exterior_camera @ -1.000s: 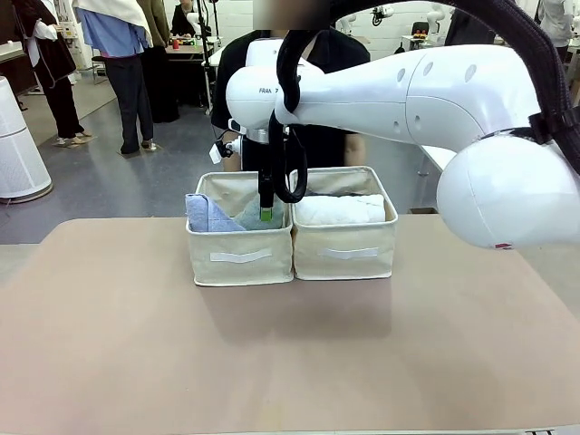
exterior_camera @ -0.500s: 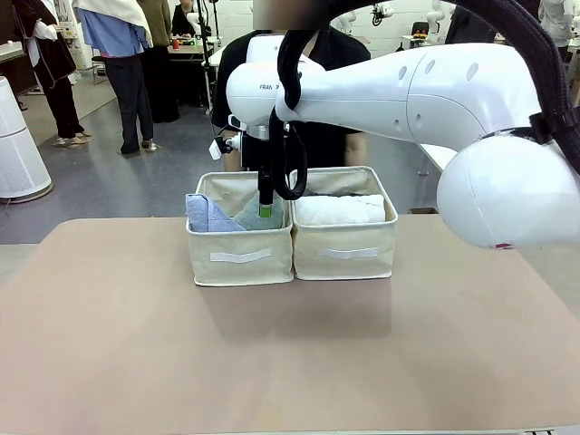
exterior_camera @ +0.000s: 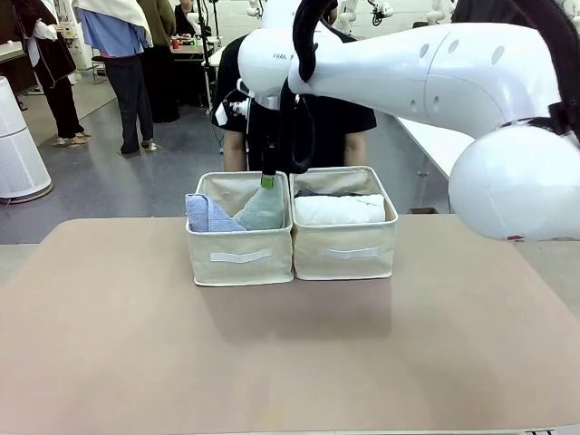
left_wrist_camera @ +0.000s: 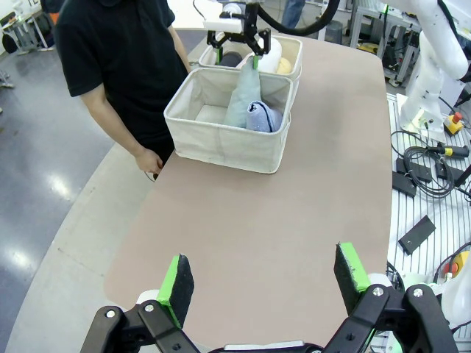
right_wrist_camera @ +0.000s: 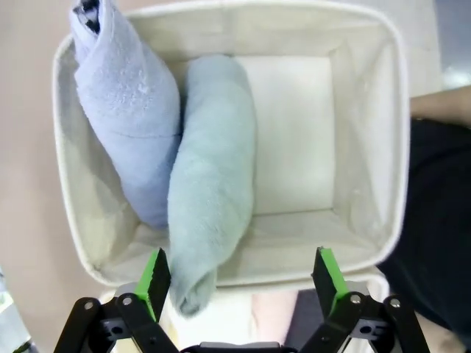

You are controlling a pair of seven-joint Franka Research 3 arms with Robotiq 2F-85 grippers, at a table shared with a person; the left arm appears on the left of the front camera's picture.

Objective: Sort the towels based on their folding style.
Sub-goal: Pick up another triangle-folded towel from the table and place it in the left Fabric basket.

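While the near half of the desk lies bare, 2 beige bins stand side by side toward its far edge. Close to the near edge, the left gripper hangs above the desk with its jaws spread wide and nothing between them. Farther off, the left bin holds 2 cone-folded towels leaning together: the lavender-blue towel against the bin's left wall and the grey-teal towel beside it, its tip rising above the rim. Just above that tip hovers the right gripper, jaws fully apart, gripping nothing. Touching the left bin, the right bin carries rolled towels; the white towel lies on top. Beyond the far edge stands a person in a black shirt.
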